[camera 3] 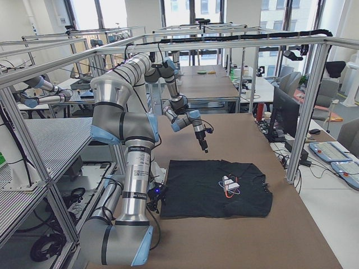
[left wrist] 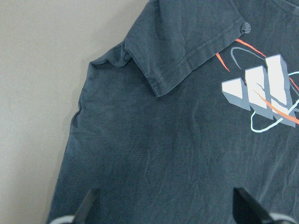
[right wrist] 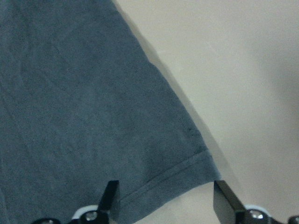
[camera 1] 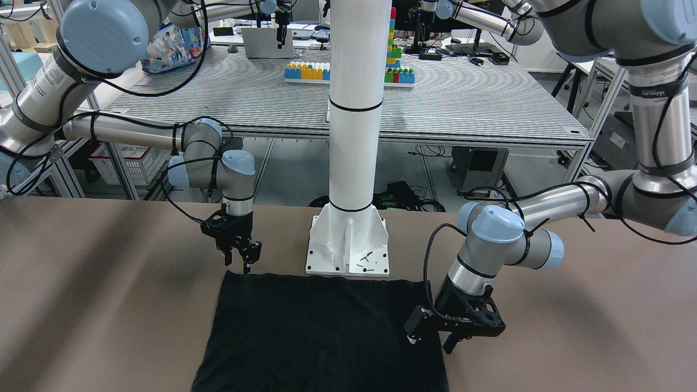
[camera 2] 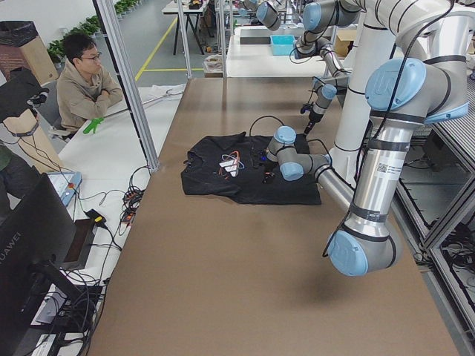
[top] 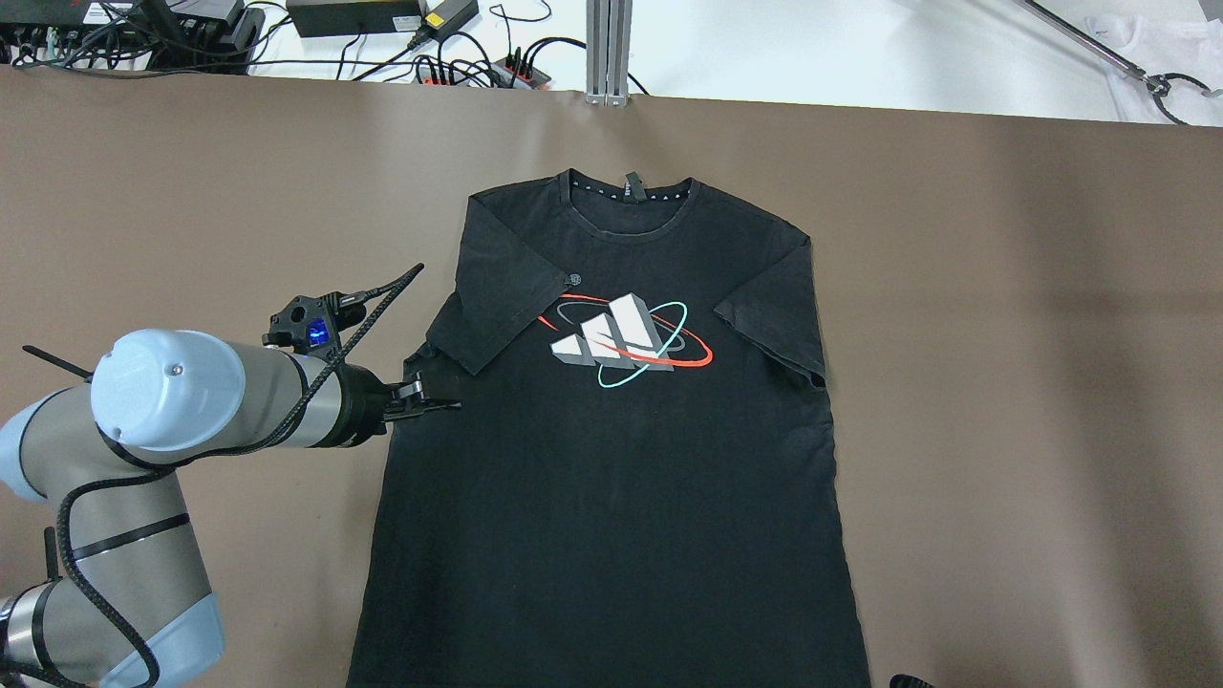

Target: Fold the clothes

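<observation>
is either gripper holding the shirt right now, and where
Nothing is held. The left gripper and right gripper have their jaws open over the black T-shirt.

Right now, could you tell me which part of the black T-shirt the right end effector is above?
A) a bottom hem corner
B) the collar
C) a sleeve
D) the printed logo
A: the right wrist view shows a stitched hem corner of the T-shirt below the open right end effector.
</observation>
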Motion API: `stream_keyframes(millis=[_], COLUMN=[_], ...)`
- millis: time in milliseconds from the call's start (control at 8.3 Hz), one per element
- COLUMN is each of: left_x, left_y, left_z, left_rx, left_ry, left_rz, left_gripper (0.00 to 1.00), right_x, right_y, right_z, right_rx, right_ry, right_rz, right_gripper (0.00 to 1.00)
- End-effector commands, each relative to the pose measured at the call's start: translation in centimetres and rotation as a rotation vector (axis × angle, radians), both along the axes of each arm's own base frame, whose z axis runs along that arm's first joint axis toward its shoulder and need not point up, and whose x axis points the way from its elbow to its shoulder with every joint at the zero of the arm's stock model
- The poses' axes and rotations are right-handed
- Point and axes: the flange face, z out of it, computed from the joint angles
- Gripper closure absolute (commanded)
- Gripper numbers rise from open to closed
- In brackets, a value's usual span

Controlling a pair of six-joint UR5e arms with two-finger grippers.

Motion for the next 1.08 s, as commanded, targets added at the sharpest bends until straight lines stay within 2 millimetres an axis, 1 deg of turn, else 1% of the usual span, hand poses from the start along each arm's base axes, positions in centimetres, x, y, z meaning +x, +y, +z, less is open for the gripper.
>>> stream_keyframes(millis=[0,120,361,482,602,723,843,964], left_x=[0.0,0.0,0.0,0.0,0.0,0.1,0.1,0.0], left_y=[-0.1,-0.1,0.0,0.0,0.0,0.0,0.0,0.0], left_z=[0.2,0.1,0.1,0.1,0.1,0.2,0.2,0.1], left_rx=[-0.01,-0.008,-0.008,-0.008,-0.008,-0.009,-0.009,-0.008], left_ry=[-0.002,0.0,0.0,0.0,0.0,-0.001,-0.001,0.0], left_rz=[-0.012,-0.013,-0.011,-0.011,-0.011,-0.011,-0.011,-0.011], left_gripper=[0.0,0.0,0.0,0.0,0.0,0.0,0.0,0.0], right_x=[-0.2,-0.5,-0.9,-0.9,-0.8,-0.6,-0.5,-0.4], right_y=[0.8,0.9,1.4,1.3,1.2,1.2,1.2,1.2], right_z=[1.1,1.9,2.7,2.6,2.8,3.1,3.2,3.0], right_rx=[0.0,0.002,0.007,0.008,0.012,0.014,0.014,0.016], right_ry=[0.022,0.039,0.055,0.054,0.059,0.067,0.068,0.067], right_rz=[-0.017,-0.02,-0.03,-0.029,-0.032,-0.035,-0.035,-0.039], right_gripper=[0.37,0.39,0.41,0.46,0.56,0.75,0.91,0.99])
